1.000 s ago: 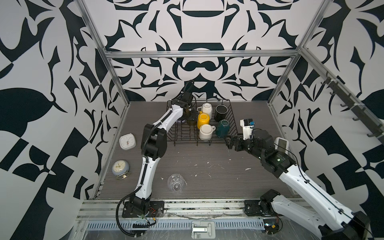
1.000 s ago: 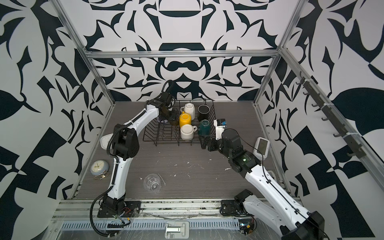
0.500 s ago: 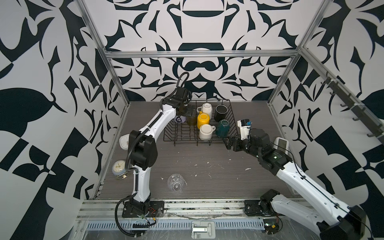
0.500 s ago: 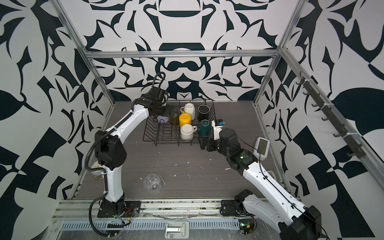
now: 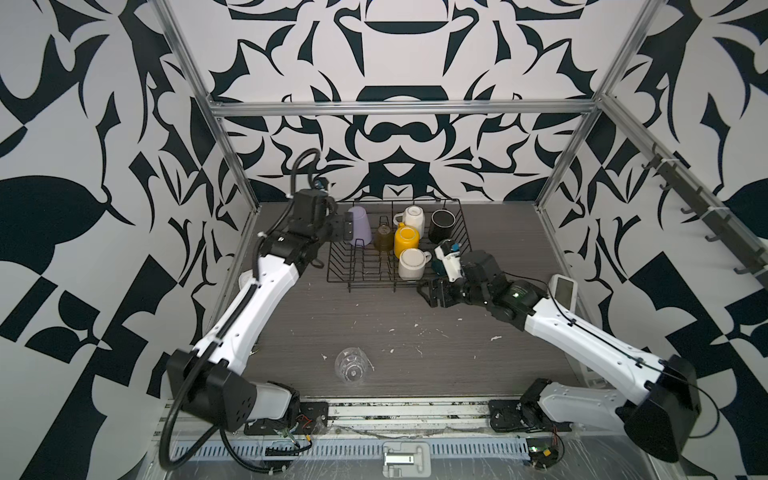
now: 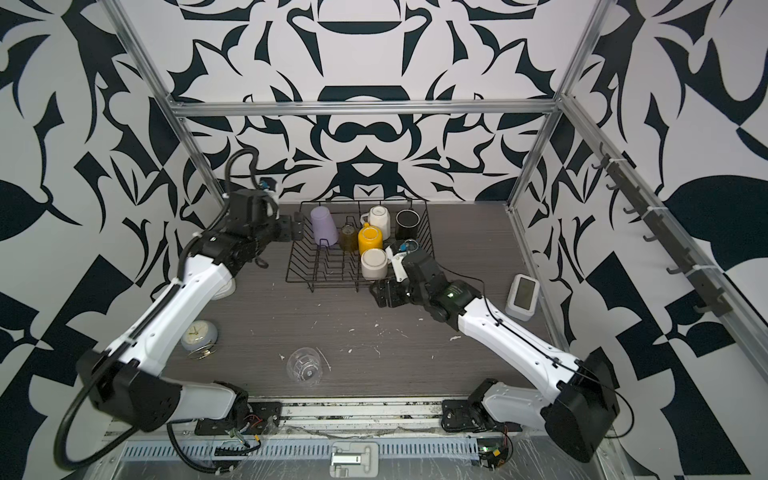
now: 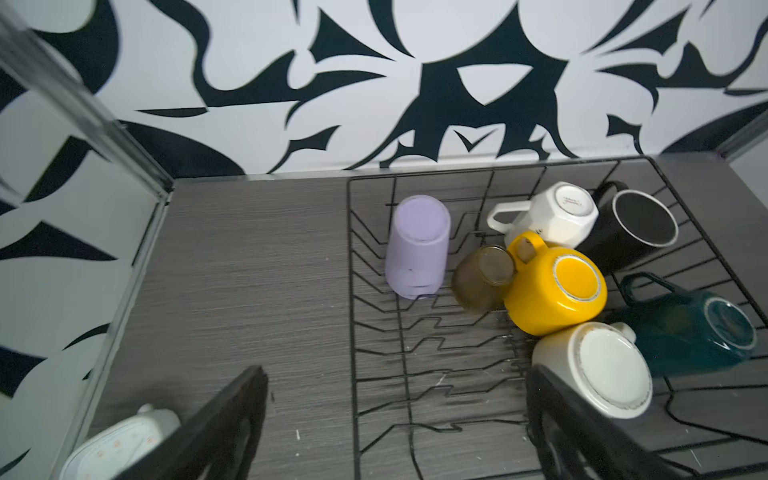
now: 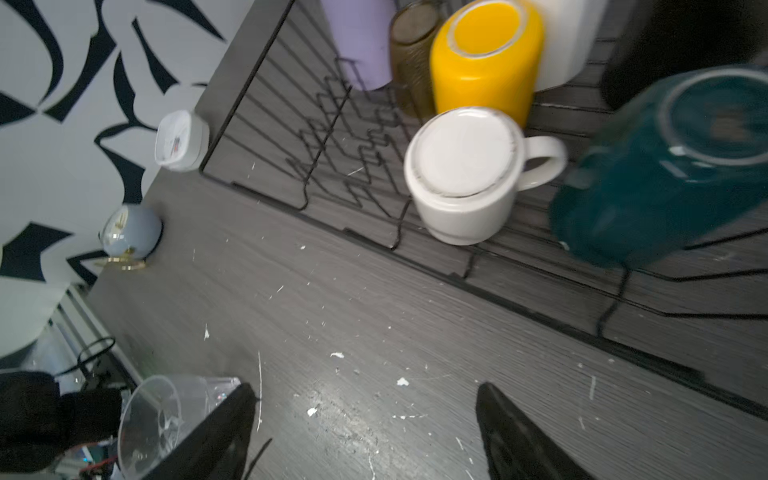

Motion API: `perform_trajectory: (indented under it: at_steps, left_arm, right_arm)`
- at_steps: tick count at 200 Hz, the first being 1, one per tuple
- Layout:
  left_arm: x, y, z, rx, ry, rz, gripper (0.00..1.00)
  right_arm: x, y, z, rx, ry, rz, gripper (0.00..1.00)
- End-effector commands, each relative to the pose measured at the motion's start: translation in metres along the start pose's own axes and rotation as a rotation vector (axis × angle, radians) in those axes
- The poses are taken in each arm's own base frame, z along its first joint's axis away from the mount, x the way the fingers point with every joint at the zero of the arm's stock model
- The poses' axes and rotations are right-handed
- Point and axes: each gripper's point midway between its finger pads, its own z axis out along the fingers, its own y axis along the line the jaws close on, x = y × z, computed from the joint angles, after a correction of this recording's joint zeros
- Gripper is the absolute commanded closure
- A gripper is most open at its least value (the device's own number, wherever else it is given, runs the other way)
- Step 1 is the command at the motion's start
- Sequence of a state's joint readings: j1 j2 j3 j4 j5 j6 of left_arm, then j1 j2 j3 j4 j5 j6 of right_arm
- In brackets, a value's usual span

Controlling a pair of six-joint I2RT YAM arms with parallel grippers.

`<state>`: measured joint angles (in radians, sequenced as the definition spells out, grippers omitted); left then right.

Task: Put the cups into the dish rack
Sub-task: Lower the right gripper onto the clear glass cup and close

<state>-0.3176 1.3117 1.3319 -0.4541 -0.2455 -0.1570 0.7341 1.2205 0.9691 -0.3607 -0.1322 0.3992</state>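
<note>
The black wire dish rack [image 5: 374,281] holds the lilac tumbler [image 5: 359,226], amber glass [image 5: 384,239], yellow mug [image 5: 406,241], two white mugs [image 5: 413,216] [image 5: 411,264], a black mug [image 5: 442,222] and a teal mug [image 8: 648,174]. The clear glass [image 5: 352,365] lies on the table near the front. My left gripper [image 5: 343,228] is open and empty at the rack's left side, just beside the tumbler [image 7: 417,247]. My right gripper [image 5: 432,291] is open and empty over the table by the rack's front right corner.
A round clock [image 6: 198,336] and a white timer [image 8: 180,141] sit along the left wall. A white device [image 5: 563,291] stands by the right wall. White crumbs dot the table. A hook rail [image 5: 706,220] runs along the right wall.
My left gripper has let go of the lilac tumbler and drawn back left out of the rack, opening wider. My right gripper has slid left along the rack's front.
</note>
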Motion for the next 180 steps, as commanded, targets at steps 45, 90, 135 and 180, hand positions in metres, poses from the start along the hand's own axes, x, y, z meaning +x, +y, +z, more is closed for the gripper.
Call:
perform_trajectory:
  at_steps: [45,90,135,180]
  left_arm:
    - [-0.004,0.066,-0.034,-0.103,-0.196,-0.107,0.01]
    - [-0.004,0.065,-0.038,-0.06,-0.2,-0.153,0.01]
    - [-0.003,0.068,-0.047,-0.062,-0.205,-0.174,0.01]
    - [-0.002,0.072,-0.05,-0.048,-0.215,-0.227,0.01]
  right_arm:
    - [0.036,0.084,0.028,-0.068,0.134,-0.166,0.18]
    - [0.069,0.124,0.037,-0.073,0.204,-0.229,0.2]
    - [0.086,0.135,0.043,-0.028,0.22,-0.256,0.21]
    - [0.095,0.144,0.054,0.007,0.249,-0.305,0.22]
